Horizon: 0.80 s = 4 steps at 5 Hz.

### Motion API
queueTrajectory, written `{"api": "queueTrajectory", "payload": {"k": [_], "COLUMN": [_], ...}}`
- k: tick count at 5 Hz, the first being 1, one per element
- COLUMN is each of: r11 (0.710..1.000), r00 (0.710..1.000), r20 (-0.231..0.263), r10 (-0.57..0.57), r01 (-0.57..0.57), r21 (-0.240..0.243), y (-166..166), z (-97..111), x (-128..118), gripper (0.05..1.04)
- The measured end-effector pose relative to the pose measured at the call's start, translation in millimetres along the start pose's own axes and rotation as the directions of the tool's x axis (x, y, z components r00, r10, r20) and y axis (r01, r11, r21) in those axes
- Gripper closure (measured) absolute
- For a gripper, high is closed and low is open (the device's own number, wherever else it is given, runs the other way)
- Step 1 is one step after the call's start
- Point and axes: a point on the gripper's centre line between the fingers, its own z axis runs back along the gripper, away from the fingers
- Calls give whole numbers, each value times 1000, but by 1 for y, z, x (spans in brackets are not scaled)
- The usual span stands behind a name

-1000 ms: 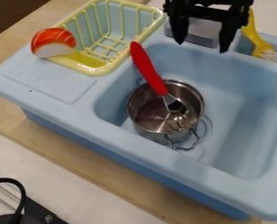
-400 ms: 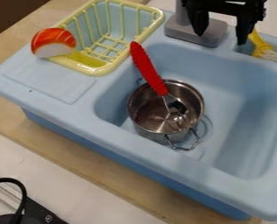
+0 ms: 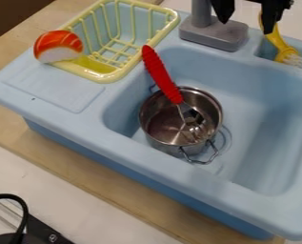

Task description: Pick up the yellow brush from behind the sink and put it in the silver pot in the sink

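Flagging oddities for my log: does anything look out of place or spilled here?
One mild oddity: the orange-and-white toy sits at the rim of the yellow rack, not down inside it; whether on or against the rim, I cannot tell. No spill or damage shows.

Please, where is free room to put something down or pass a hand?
Bare: the basin floor right of the pot; the flat panel in front of the rack and toy.
Crowded: the back rim, with faucet and brush, the gripper above; inside the pot, where the red-handled utensil leans.
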Motion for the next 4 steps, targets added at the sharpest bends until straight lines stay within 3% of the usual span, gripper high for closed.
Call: {"api": "queueTrajectory", "payload": {"k": [2,3,4], "r11": [1000,999,996], "r00": [997,997,993], "r20": [70,73,108], "r10": [-16,-30,-51], "r01": [18,33,59], "r21": [-16,-38,-72], "y": [4,0,-5], "z": [-13,-20,-22], "x": [12,13,18], "gripper": [86,86,86]}}
